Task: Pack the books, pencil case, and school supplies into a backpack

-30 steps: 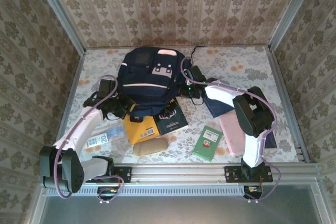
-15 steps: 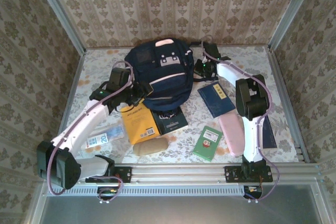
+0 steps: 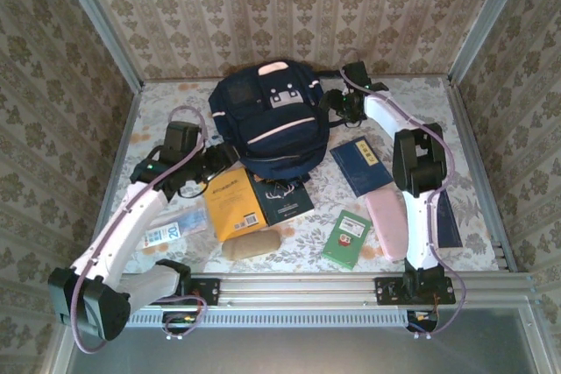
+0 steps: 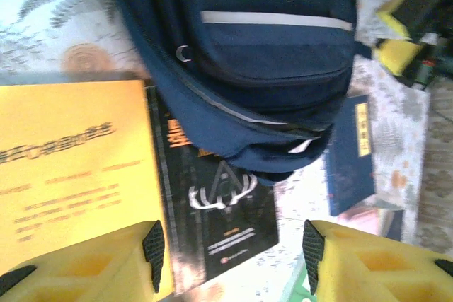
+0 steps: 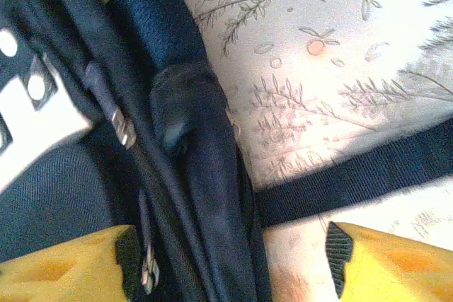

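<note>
The navy backpack [image 3: 272, 124] stands at the back middle of the table. My left gripper [image 3: 223, 157] hovers open at its lower left, above the orange-yellow book [image 3: 232, 208] and the black antlered book [image 3: 280, 199]. In the left wrist view the open left gripper [image 4: 232, 249] frames the black book [image 4: 223, 196], with the backpack [image 4: 262, 54] beyond. My right gripper [image 3: 337, 104] is open at the backpack's right side. In the right wrist view the open right gripper [image 5: 233, 259] straddles the backpack's edge [image 5: 198, 175] and a dark strap [image 5: 354, 175]. A navy book [image 3: 364, 164], a green book [image 3: 348, 236] and a pink pencil case [image 3: 386, 221] lie to the right.
A blue-and-white packet [image 3: 166, 232] lies under the left arm. A tan oblong pouch [image 3: 252, 244] rests near the front rail [image 3: 298, 288]. Another navy book [image 3: 449, 221] lies partly behind the right arm. Wallpapered walls close in the table on three sides.
Both grippers have opened and let go of the backpack, which has been shifted toward the back wall. The left arm has risen.
</note>
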Controlling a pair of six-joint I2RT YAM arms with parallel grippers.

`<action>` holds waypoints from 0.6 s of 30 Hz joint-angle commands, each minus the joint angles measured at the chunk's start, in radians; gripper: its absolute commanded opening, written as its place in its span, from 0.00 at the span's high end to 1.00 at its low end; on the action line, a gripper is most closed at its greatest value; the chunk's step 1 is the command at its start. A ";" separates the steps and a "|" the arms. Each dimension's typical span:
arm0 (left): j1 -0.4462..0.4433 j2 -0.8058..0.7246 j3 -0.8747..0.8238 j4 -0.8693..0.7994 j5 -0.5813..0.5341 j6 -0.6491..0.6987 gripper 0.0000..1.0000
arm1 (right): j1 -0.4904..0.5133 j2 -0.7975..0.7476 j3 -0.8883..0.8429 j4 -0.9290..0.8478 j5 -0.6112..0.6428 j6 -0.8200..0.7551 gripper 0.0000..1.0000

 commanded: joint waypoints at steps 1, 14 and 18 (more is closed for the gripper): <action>0.008 -0.032 -0.032 -0.116 -0.061 0.057 0.42 | 0.088 -0.237 -0.149 -0.003 0.193 -0.064 0.26; 0.054 -0.163 -0.326 -0.128 -0.133 0.012 0.31 | 0.396 -0.585 -0.776 0.206 -0.102 -0.028 0.28; 0.129 -0.139 -0.411 0.012 -0.020 0.004 0.33 | 0.541 -0.525 -0.743 0.225 -0.132 0.004 0.29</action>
